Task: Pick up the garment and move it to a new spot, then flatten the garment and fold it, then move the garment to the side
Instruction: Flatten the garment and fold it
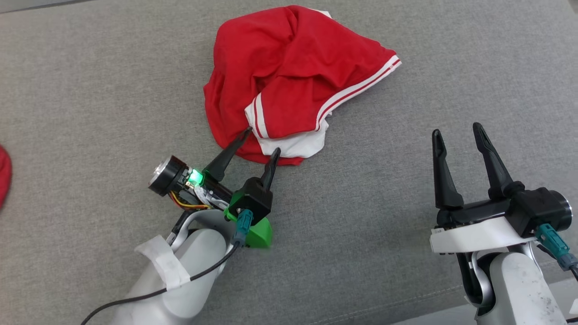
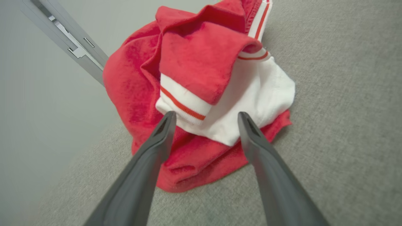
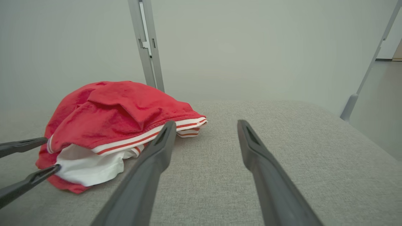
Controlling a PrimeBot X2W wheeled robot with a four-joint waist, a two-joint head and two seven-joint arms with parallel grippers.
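A grey woven cushion point(image 1: 90, 99) is stretching across the whole head view. The red garment point(image 1: 289, 67) is lying crumpled on its far middle part, with red-striped white trim and a white inner layer turning toward the near side.

The left gripper point(image 1: 262, 140) is reaching in from the near left with its jaws standing wide. One fingertip is sitting at the garment's red near edge and the other at the white layer, with no cloth pinched between them. The right gripper point(image 1: 456, 129) is hovering over bare cushion on the near right, well apart from the garment, its fingers also spreading wide and gripping nothing.

A seam point(image 1: 361, 307) is running across the cushion close to its near edge. At the left edge a sliver of another red thing point(image 1: 3, 174) is showing; what it is I cannot tell.

Beyond the cushion's far edge a pale plain wall point(image 3: 251, 47) is rising. A grey metal post point(image 3: 147, 47) is standing behind the garment, and a second, slanting post point(image 3: 367, 75) is coming down on the far right, where a strip of grey floor point(image 3: 377, 131) is showing.
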